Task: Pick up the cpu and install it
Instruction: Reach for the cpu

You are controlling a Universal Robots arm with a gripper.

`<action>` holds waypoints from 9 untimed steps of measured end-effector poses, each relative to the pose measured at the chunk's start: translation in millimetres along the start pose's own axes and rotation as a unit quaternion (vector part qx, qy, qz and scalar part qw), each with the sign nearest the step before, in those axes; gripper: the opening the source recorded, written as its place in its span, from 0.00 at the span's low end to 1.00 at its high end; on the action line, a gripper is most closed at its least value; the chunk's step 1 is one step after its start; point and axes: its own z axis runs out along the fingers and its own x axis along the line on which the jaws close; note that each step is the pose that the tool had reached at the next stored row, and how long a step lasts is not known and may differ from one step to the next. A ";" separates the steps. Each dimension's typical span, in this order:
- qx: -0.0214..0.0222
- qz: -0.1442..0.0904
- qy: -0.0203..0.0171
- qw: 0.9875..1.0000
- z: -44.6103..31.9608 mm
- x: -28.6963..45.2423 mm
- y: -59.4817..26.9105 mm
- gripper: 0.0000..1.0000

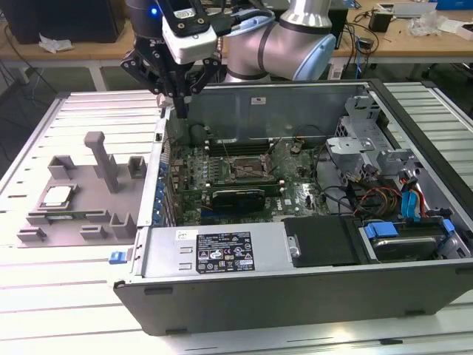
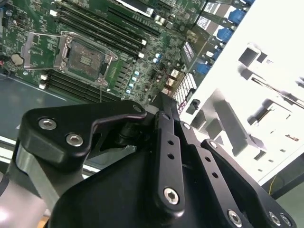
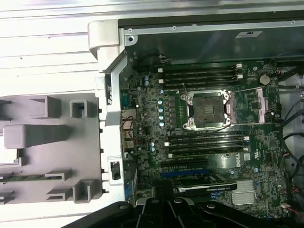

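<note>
The gripper [image 1: 180,109] hangs above the rear corner of the open computer case [image 1: 295,296], on the exterior view's left side, right over the case wall. Its black fingers are drawn narrow, the tips meeting in a point, and in the second wrist view the gripper [image 2: 164,107] shows the same folded-in linkage. The silver arm [image 1: 288,44] bends in from behind the case.

Under and beside the gripper lies the green motherboard [image 1: 222,185], flat in the case floor. Near its middle sits the dark square socket [image 1: 247,168], flanked by long memory slots. In the first wrist view the socket [image 3: 207,110] looks bare inside, with its metal bracket [image 3: 251,102] flipped open next to it.

Outside the case, toward the exterior view's left, a grey plastic tray [image 1: 89,222] with upright blocks rests on the pale slatted tabletop [image 1: 74,296]. The cpu [image 1: 58,196] lies flat on that tray, silvery top up, near its far-left side, well apart from both the gripper and the socket.
</note>
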 end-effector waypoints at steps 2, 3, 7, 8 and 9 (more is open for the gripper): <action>0.000 0.000 0.000 1.000 -0.1 2.5 -0.2 0.11; 0.000 0.000 0.000 1.000 -0.1 4.4 -0.3 0.11; 0.000 0.000 0.000 1.000 -0.4 14.8 -1.1 0.11; 0.000 0.000 0.000 1.000 -0.5 16.6 -1.2 0.11; 0.000 0.000 0.000 1.000 -0.5 17.8 -1.3 0.11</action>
